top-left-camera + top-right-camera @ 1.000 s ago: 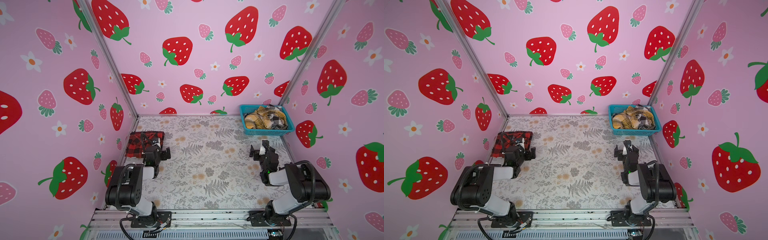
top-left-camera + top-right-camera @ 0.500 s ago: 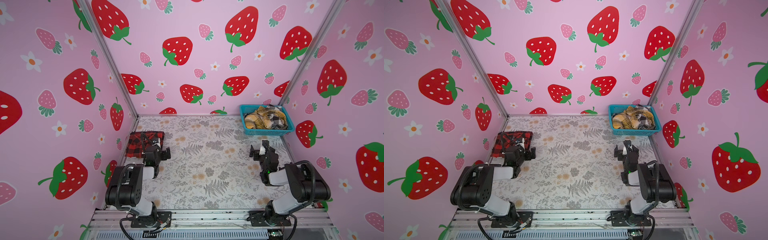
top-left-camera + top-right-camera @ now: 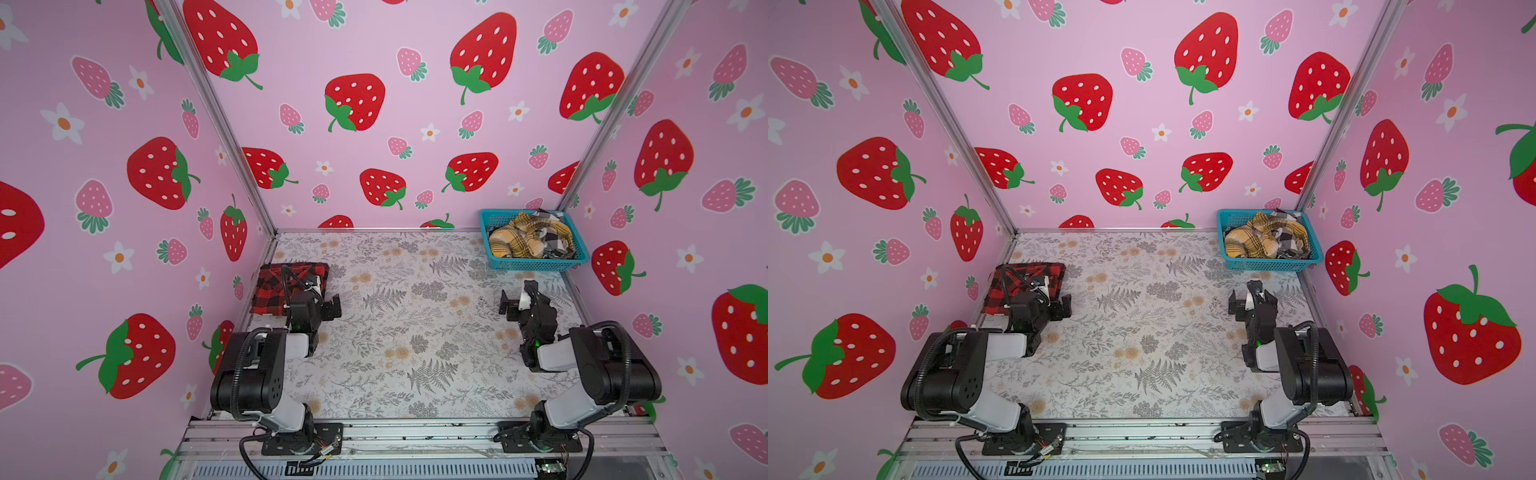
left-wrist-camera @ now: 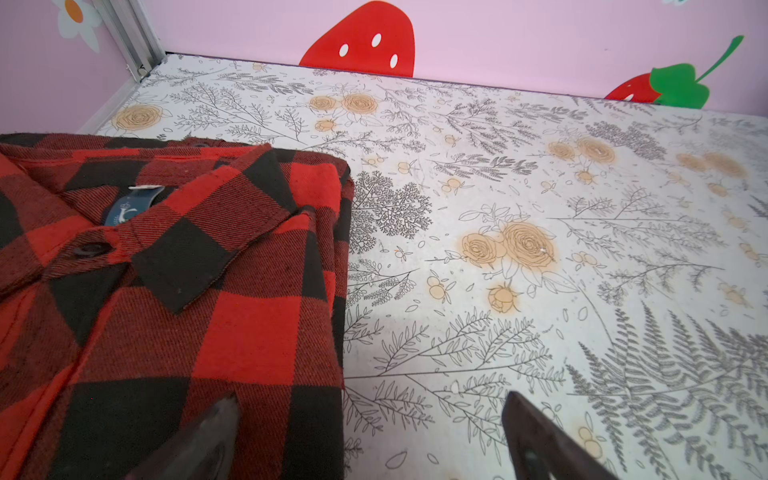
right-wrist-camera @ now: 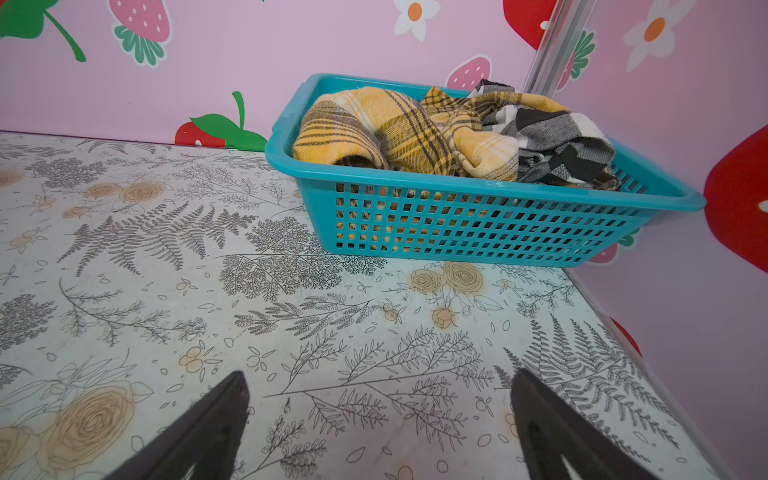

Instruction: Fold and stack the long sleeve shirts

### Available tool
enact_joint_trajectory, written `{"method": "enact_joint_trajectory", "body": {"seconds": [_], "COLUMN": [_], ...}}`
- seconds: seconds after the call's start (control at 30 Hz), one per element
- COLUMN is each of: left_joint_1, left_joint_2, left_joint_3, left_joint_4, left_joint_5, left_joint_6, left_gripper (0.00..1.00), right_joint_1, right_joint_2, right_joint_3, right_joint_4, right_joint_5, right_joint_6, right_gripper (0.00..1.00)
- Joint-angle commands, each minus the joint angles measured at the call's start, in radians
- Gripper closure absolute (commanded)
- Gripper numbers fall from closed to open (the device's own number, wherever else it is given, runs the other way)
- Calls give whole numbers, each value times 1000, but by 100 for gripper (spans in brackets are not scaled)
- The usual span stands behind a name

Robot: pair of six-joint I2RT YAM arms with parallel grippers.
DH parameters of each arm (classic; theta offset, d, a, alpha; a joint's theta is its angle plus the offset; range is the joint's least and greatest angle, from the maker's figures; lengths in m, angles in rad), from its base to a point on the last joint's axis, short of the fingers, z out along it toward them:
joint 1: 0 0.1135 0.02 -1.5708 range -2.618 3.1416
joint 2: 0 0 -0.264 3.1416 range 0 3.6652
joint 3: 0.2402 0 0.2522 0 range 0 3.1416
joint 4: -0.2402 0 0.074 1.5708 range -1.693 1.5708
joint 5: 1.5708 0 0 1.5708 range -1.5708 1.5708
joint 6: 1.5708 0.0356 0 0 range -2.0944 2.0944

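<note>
Pink strawberry walls box in the floral counter, its whole middle bare, and that looks deliberate: room to spread the next garment. Over by the left wall, toward the back, the red-and-black shirt lies folded flat, collar up and top button fastened, a dark blue neck label peeking out. Parked there, I'd say, as the base of the stack. The left tool hangs low just beside it, jaws spread wide and holding nothing. One finger overlaps the shirt's near edge in the left wrist view, but whether it touches the cloth I cannot tell.

Far right corner: the teal basket, with a yellow plaid shirt and a black-and-white plaid shirt bunched together inside, unfolded. The right tool faces that basket, well short of it, jaws wide, empty. My read is it goes in for the next pick.

Now the blind spots. In both top views the left arm's wrist and cable cover part of that folded shirt, so its sleeves and full outline are hidden. How many garments fill the basket is unclear, and both wrist views cut the fingers off.
</note>
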Motion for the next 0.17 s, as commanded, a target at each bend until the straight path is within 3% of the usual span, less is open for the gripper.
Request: {"method": "enact_joint_trajectory", "body": {"seconds": [0.0, 0.13], "left_joint_1": [1, -3], "left_joint_2": [1, -10], "left_joint_3": [33, 12], "left_joint_4": [9, 37], "left_joint_5": [-2, -12], "left_joint_6": [27, 27], "left_gripper": [1, 1], "right_joint_1": [1, 1], "right_joint_2": [-8, -11], "right_joint_3": [6, 1], "right_joint_4": [17, 25], "right_joint_5": [-7, -7], "right_joint_6": [-7, -7], "right_gripper": [0, 0]}}
